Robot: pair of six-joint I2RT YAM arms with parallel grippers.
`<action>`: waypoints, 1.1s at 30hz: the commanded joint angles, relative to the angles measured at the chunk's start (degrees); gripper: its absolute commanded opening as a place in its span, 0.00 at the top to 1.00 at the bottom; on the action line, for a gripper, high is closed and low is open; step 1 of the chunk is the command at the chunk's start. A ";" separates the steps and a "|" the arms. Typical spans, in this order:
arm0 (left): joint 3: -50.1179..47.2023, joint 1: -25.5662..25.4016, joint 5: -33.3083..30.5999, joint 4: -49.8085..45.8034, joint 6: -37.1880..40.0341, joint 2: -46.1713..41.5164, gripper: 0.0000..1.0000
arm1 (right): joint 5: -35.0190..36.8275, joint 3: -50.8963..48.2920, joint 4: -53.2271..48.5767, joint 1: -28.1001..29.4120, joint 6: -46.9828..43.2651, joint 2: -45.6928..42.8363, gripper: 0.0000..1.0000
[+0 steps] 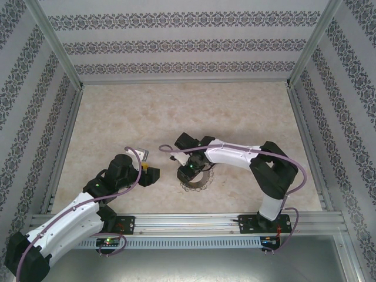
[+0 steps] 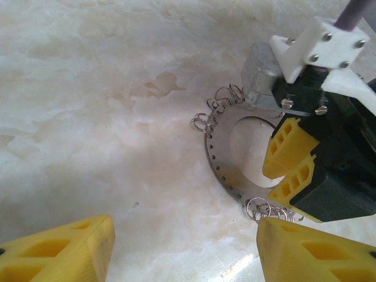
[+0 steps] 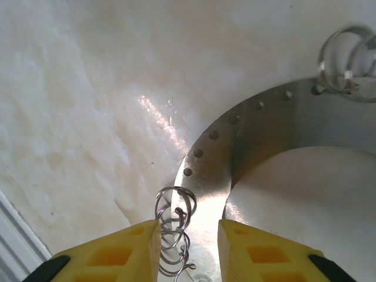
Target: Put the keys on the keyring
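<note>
The keyring (image 1: 195, 181) is a flat grey metal ring with a wide hole, lying on the pale table in front of the arms. In the right wrist view, my right gripper (image 3: 188, 226) stands low over the keyring (image 3: 264, 123). Its yellow jaws are apart and straddle the rim and a cluster of wire loops (image 3: 175, 205). The left finger touches the loops. My left gripper (image 2: 185, 235) is open just left of the keyring (image 2: 220, 167), with bare table between its fingers. The right gripper's fingers (image 2: 291, 158) cover the ring's left side. The keys are out of view.
More wire loops (image 2: 218, 100) fringe the ring's far rim. Patterned walls and aluminium rails (image 1: 64, 141) enclose the table. An aluminium rail (image 1: 194, 220) runs along the near edge, by the arm bases. Open tabletop (image 1: 176, 111) stretches behind the arms.
</note>
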 commanded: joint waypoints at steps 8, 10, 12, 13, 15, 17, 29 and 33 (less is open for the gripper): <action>-1.40 0.62 -1.02 0.13 1.33 -1.25 0.34 | -7.10 5.75 -7.60 -2.03 -3.76 4.73 0.70; -1.65 0.62 -0.96 0.47 1.43 -1.45 0.34 | -7.12 6.50 -8.32 -2.09 -3.97 5.48 0.70; -1.77 0.58 -0.90 0.72 1.57 -1.63 0.34 | -7.14 7.00 -9.05 -2.08 -4.05 6.40 0.71; -1.84 0.62 -0.76 0.81 1.65 -1.63 0.34 | -7.02 7.15 -9.21 -2.05 -3.95 6.69 0.71; -1.97 0.56 -0.64 1.07 1.68 -1.72 0.34 | -6.43 7.17 -9.33 -2.05 -3.77 6.88 0.72; -2.24 0.62 -0.57 1.45 1.68 -1.78 0.34 | -5.94 7.41 -9.63 -2.03 -3.65 7.18 0.72; -2.97 0.63 -0.55 2.07 1.95 -2.77 0.34 | -6.96 8.36 -9.52 -2.05 -2.80 9.30 0.75; -3.41 0.59 -0.28 2.63 1.91 -2.95 0.34 | -7.39 9.25 -9.64 -1.94 -2.61 9.78 0.76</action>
